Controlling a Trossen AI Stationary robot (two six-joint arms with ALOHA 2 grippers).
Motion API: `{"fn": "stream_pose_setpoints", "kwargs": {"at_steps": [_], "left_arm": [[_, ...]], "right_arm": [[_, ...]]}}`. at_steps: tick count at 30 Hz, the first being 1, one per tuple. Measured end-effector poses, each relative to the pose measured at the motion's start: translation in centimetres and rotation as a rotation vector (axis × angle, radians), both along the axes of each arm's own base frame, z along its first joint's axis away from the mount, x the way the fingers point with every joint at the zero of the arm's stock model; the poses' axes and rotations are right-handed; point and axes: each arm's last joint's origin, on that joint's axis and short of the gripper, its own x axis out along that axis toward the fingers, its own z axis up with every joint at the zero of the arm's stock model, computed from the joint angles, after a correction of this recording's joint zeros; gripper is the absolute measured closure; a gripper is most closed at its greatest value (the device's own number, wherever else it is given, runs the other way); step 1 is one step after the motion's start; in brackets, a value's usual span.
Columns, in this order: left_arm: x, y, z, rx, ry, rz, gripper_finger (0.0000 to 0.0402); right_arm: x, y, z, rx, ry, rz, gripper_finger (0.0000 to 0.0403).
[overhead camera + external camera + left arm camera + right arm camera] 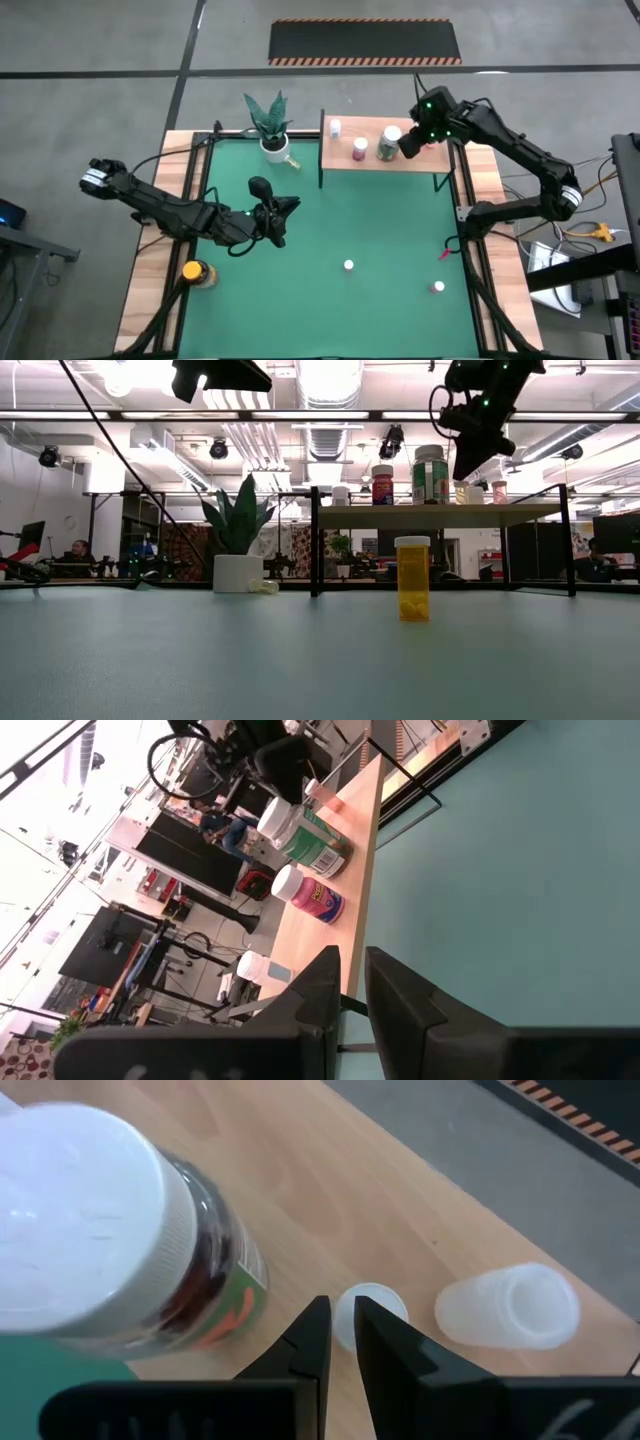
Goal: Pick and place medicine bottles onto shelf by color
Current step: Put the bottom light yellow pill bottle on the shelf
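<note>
Wooden shelf [400, 160] at the far right already carries a pink bottle [360, 148], a green-labelled bottle [388, 143] and a small white-capped bottle [335, 127]. Right gripper [410, 142] hovers there, jaws narrow and empty. Amber bottle [195, 272] and two small bottles [348, 265] remain on the surface; left gripper [275, 222] waits mid-mat, jaws nearly closed.

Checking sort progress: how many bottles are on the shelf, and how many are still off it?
Bottles on the shelf: 5
White-capped bottles on the mat: 2
Amber bottle, yellow cap: 1
Total: 8
</note>
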Motion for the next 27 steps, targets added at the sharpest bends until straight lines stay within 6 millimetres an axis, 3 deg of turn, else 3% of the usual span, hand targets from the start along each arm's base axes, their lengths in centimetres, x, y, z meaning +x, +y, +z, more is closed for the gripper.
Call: {"fn": "stream_pose_setpoints", "kwargs": {"at_steps": [27], "left_arm": [[0.00,0.00,0.01,0.000,-0.001,0.000,0.0369]], "right_arm": [[-0.11,-0.45,-0.06,-0.089,0.080,-0.056,0.0365]]}}
